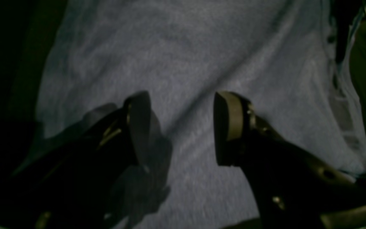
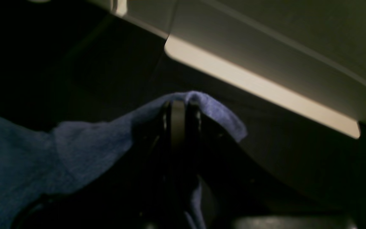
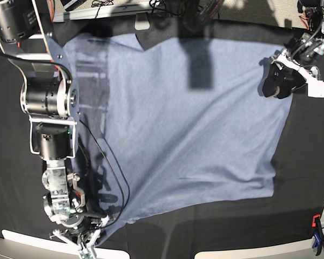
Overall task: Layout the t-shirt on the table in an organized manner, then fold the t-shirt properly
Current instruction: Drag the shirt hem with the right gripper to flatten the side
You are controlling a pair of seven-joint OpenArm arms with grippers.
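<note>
T-shirt: you had 1 t-shirt (image 3: 189, 140), spread plain side up across the table (image 3: 308, 162).
Right gripper: your right gripper (image 2: 179, 106) was clamped on 1 shirt edge, near the table's front.
Left gripper: your left gripper (image 1: 181, 127) was part open over the shirt, holding nothing.
Clamps: 2 clamps seen.

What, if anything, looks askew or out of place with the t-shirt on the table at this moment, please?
The t-shirt lies mostly flat but skewed on the table: its near edge runs slanted, because the right gripper is shut on a lifted corner. The left gripper hovers open above the cloth. Nothing looks torn or spilled.
</note>
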